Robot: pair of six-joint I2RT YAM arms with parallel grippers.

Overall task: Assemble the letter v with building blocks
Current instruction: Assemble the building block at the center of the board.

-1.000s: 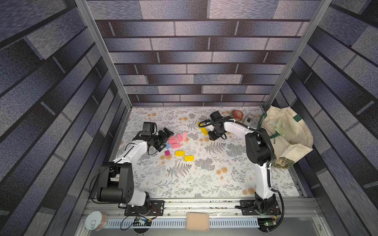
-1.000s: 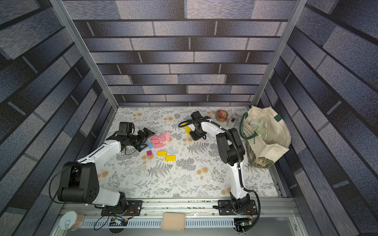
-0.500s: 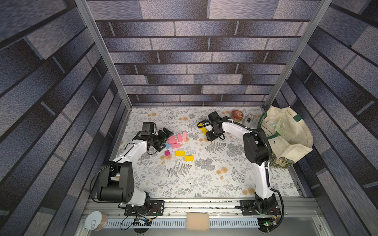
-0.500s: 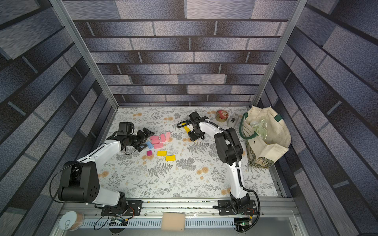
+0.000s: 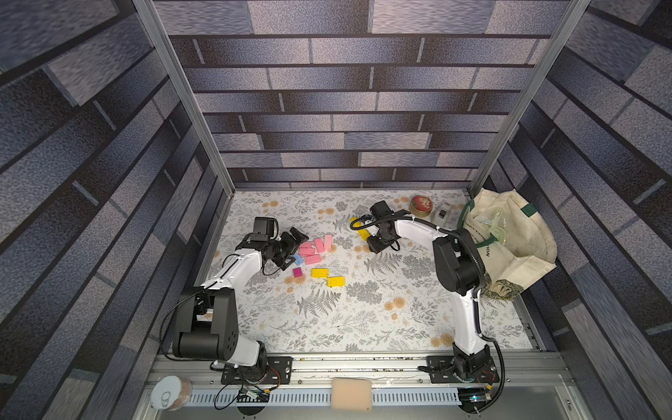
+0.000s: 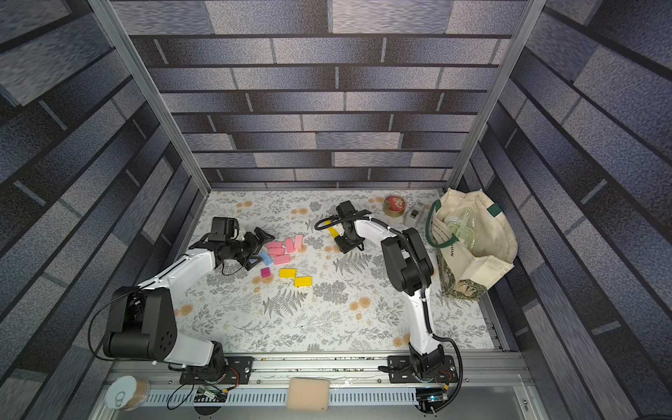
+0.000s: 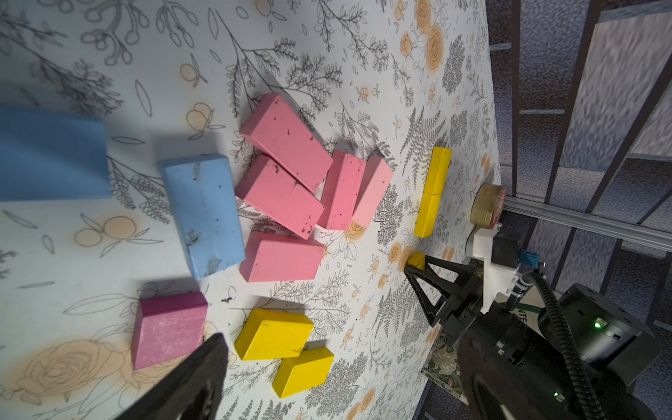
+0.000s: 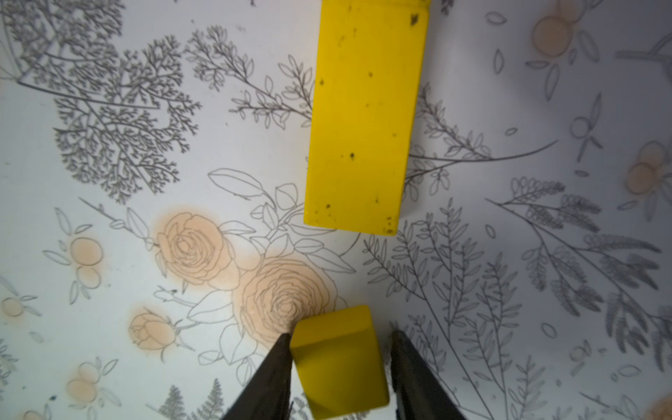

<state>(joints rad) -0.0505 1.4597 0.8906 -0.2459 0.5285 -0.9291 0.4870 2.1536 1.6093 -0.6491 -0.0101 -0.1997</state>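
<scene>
Our right gripper (image 8: 341,334), narrowly parted, straddles a yellow block (image 8: 338,363); lifting askew, we could knock it away from the next block (image 8: 363,120). Left gripper (image 5: 295,247) gapes wide.

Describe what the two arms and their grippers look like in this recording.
Both the left arm and right arm have white links between bulky black joints. A ribbed black hose runs along the right arm. The left gripper and right gripper are black, with tapering triangular fingers. A small green light glows on the right arm.
</scene>
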